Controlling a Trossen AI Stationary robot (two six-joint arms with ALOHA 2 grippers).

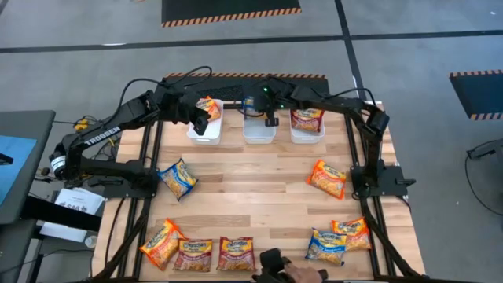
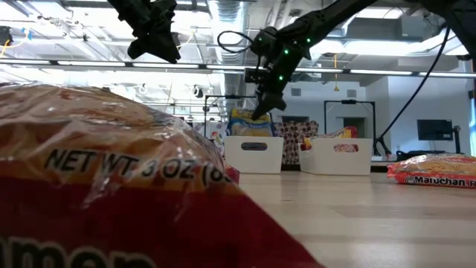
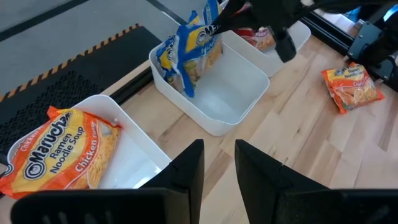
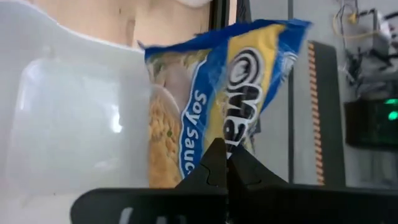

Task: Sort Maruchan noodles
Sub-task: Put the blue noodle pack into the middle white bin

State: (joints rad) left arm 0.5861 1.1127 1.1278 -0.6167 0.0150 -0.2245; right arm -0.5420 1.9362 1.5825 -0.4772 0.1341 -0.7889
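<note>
Your right gripper [image 4: 227, 163] is pinched tight on the blue-and-yellow packet [image 4: 211, 93], dangling it inside the middle bin [image 3: 239, 93]. Lower until the packet lies flat, then release, so it doesn't lean on the wall. Left gripper [image 3: 217, 163], fingers part-spread and empty, hovers by the left bin [image 3: 134, 155] holding an orange packet [image 3: 59, 149]. Other packets remain on the table [image 1: 251, 196].

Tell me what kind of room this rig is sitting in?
Probably an open lab or workshop. The low view shows exposed ceiling ducts, strip lights and a monitor at the back; the high view shows a grey concrete floor with hazard-striped mats around the wooden table.
</note>
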